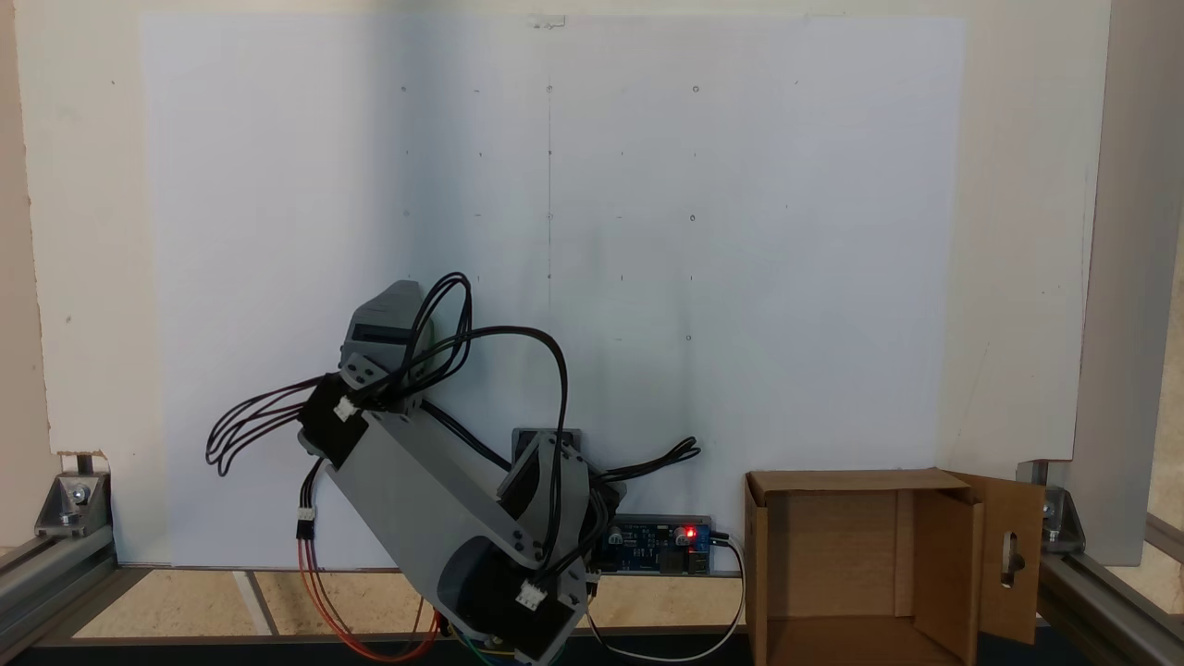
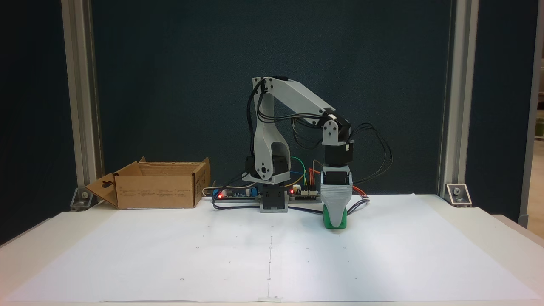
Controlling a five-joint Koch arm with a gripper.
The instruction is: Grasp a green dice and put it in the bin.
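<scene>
The green dice [image 2: 327, 219] rests on the white paper to the right of the arm's base in a fixed view. My gripper [image 2: 336, 223] points straight down onto it, and the grey front jaw covers the dice's middle, so green shows only at the sides and bottom. The jaws stand one behind the other, and I cannot tell whether they are closed on the dice. The other fixed view looks down on the arm [image 1: 416, 481], which hides the dice. The bin [image 2: 157, 191], a brown cardboard box, stands at the left in one fixed view and, as the same bin [image 1: 832, 546], at the lower right in the other.
The bin's slotted flap [image 1: 1013, 555] folds outward. A control board [image 2: 238, 193] with red lights and loose cables lies beside the arm's base. Aluminium posts [image 2: 80, 106] stand at the table's back corners. White paper [image 2: 272, 255] covers the table.
</scene>
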